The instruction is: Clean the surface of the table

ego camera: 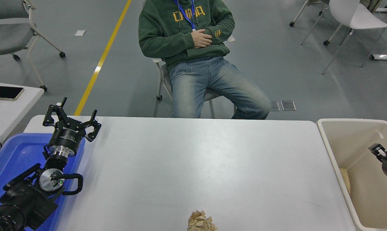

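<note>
Right gripper (378,150) over the beige bin (325,138), left gripper (72,120) parked open.

Only a small part of the right gripper shows at the right edge, so I cannot tell if it is open or closed; nothing is seen in it. To its left lies the table surface (206,160), long axis running left to right. A crumpled brown paper ball (202,222) rests at the near edge, well apart from both grippers. The left gripper, fingers spread and empty, hovers above a blue tray (10,154). A person (193,48) sits beyond the far side.
</note>
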Controlling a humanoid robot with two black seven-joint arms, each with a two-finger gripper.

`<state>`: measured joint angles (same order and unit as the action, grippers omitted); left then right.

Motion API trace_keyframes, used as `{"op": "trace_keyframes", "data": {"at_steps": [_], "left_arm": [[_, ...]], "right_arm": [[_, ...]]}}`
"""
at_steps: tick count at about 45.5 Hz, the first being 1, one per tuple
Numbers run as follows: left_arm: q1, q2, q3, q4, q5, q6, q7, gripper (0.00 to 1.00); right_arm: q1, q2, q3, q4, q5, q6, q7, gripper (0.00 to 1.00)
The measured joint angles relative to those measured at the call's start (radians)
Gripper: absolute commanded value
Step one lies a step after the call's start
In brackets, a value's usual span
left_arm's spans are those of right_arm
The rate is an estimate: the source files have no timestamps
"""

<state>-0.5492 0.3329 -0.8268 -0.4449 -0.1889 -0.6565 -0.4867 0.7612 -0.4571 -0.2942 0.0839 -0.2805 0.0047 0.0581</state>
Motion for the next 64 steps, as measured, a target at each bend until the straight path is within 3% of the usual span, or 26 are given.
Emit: {"op": "trace_keyframes", "data": {"at_steps": [41,64], "left_arm": [[0.0,0.0,0.0,0.0,0.0,0.0,-0.001,1.0],[0.0,0.0,0.0,-0.001,0.0,0.0,0.0,1.0]], "right_arm": [[0.053,-0.023,0.152,0.021,0.005,0.003,0.003,1.0],[0.103,-0.102,0.453,0.408,0.004,-0.005,0.013,0.99]]}}
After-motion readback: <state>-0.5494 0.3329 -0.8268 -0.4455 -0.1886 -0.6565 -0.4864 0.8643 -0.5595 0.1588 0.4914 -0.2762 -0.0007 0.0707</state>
